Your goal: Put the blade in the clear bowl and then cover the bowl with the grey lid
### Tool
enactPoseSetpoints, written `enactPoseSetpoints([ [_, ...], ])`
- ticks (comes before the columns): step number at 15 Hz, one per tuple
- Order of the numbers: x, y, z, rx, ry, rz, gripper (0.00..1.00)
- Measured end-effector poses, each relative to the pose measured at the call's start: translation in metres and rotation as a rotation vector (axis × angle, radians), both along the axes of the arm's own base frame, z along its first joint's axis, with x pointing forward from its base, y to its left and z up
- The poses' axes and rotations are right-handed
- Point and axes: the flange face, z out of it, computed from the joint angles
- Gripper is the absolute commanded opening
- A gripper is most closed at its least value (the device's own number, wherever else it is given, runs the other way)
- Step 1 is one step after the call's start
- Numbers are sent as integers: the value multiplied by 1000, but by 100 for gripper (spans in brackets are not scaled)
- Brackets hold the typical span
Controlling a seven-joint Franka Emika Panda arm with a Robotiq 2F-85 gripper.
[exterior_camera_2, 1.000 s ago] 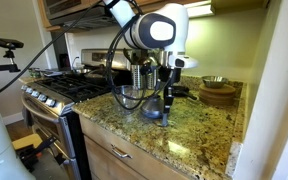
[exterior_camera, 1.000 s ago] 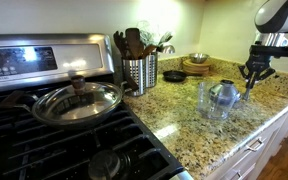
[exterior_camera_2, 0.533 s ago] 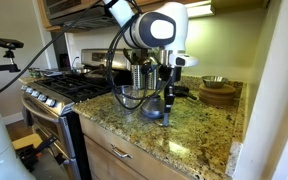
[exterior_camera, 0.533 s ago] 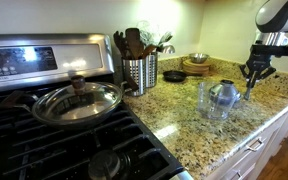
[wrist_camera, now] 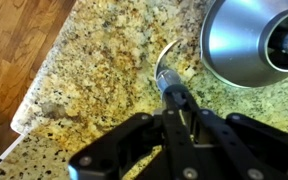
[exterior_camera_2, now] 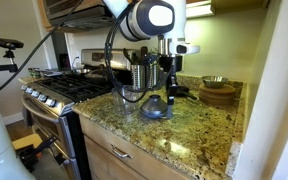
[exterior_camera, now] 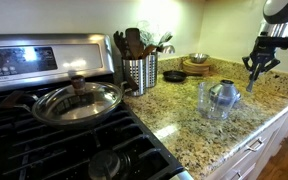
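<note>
My gripper point(exterior_camera: 255, 72) is shut on the blade point(wrist_camera: 170, 86), a slim grey spindle, and holds it above the granite counter. It hangs to the right of the grey lid point(exterior_camera: 223, 94). The grey lid, cone-shaped with an open socket at the top, sits on the counter beside the clear bowl point(exterior_camera: 205, 100). In an exterior view the gripper point(exterior_camera_2: 170, 88) hovers just to the right of the grey lid point(exterior_camera_2: 154, 108), with the clear bowl point(exterior_camera_2: 130, 100) to its left. In the wrist view the gripper point(wrist_camera: 176, 108) has the grey lid point(wrist_camera: 252, 40) at the upper right.
A pan with a glass lid point(exterior_camera: 76, 100) sits on the stove. A steel utensil holder point(exterior_camera: 139, 72), a small black dish point(exterior_camera: 174, 75) and a metal bowl point(exterior_camera: 198, 58) on a wooden board stand at the back. The counter edge point(wrist_camera: 46, 90) drops to a wood floor.
My gripper has risen with the blade held in it, moving higher above the counter. The lid and the bowl have not moved.
</note>
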Motion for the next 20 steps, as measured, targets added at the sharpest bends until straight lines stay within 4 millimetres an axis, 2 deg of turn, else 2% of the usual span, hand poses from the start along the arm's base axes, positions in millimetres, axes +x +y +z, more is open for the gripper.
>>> enactPoseSetpoints([
  [5,-10,5,33,-37,-42,38,9],
  [10,-22,19,68,-67,-66,92,9],
  [16,-37,56,110,-110,-93,177,9],
  [20,-41,87,129,-142,-109,241,9],
])
